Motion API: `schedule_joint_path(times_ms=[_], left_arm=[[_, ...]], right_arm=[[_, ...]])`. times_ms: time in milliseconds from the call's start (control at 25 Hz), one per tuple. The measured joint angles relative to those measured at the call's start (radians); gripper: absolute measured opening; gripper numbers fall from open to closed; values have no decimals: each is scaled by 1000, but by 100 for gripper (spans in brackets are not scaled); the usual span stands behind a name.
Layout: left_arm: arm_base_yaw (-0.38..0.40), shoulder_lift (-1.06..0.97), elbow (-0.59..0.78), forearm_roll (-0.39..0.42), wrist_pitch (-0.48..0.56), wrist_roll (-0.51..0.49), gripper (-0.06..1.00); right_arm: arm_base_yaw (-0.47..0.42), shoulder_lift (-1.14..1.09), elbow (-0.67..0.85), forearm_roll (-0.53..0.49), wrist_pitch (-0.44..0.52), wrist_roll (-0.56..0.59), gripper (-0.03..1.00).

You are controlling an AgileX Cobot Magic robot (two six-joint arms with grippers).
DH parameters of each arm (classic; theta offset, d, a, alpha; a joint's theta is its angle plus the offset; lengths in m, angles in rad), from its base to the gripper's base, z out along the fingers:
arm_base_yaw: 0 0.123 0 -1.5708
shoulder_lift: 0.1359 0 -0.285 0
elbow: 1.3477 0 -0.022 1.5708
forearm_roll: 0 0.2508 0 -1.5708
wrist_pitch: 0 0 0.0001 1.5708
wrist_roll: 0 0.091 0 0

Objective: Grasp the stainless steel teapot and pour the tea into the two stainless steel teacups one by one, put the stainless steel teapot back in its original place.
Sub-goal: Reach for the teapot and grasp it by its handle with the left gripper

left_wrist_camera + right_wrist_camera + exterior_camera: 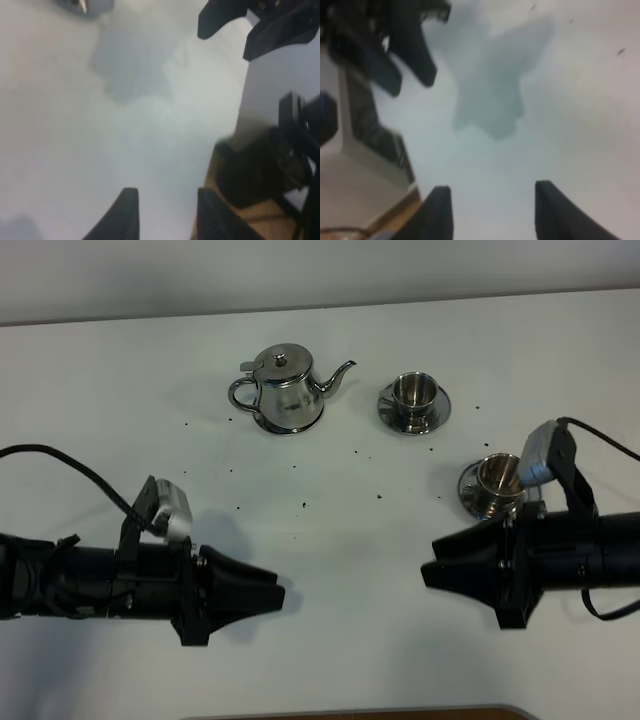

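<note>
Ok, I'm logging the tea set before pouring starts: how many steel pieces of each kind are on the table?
Teapot: 1
Teacups: 2
Saucers under the cups: 2
Total: 5

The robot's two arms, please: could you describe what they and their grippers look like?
Both arms are matte black tubes ending in wedge-shaped black grippers, the left gripper and the right gripper, with flat, tapered fingers. Each carries a small silver-grey camera box on a bracket, with a black cable running to it. No markings are visible.
</note>
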Motion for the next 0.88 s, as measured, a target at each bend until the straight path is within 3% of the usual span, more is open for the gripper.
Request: schedule_joint_path(times_ms=[240,360,480,680,880], left_arm=[[0,-65,-104,19,-10,-130,34],[0,-113,-176,86,-61,-250,34],[0,-152,-244,164,-149,-387,34],[0,-189,-347,315,-234,-625,34],[0,-191,-454,544,-239,-935,34]], right_arm=[[-2,-6,-107,26,-31,40,38],[-2,-32,-162,-3,-118,123,38],[-2,-78,-217,-108,-224,259,38],[-2,-177,-296,-439,-337,691,38],[-2,-291,-355,-914,-288,1198,38]])
